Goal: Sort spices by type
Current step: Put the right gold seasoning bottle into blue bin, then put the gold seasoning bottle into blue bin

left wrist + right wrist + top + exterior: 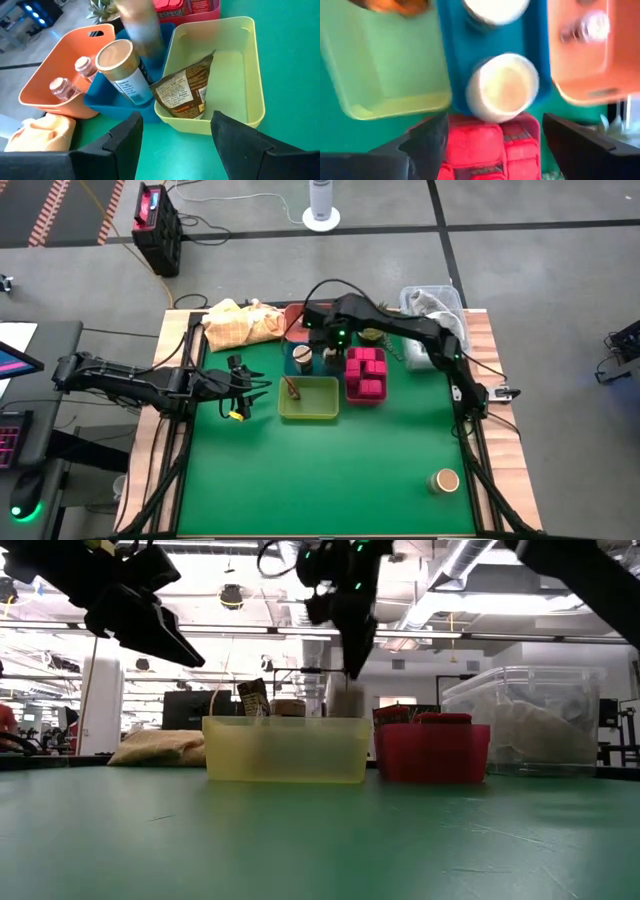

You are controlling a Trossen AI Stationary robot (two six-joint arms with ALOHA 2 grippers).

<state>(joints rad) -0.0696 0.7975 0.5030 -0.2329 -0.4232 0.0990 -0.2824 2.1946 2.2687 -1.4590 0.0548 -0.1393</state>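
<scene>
My right gripper [495, 125] hangs open above the blue tray [300, 362], fingers pointing down. A tan-topped jar [502, 87] stands in the tray below it, clear of both fingers; the left wrist view shows this jar [142, 30] blurred. A second tan-topped jar [117, 55] leans in the same tray. Two tiny jars [72, 75] sit in the orange tray [55, 75]. Pink boxes [366, 370] fill the red tray. A brown packet [182, 92] leans in the yellow tray [310, 398]. My left gripper [245, 385] hovers open left of the yellow tray. One more jar [445, 480] stands alone near the table's right near corner.
A yellow cloth [235, 320] lies at the far left, and a clear plastic bin [430, 305] at the far right. A green spiky plant [102, 7] stands behind the trays. The four trays sit close together, with bare green mat [330, 480] across the near half.
</scene>
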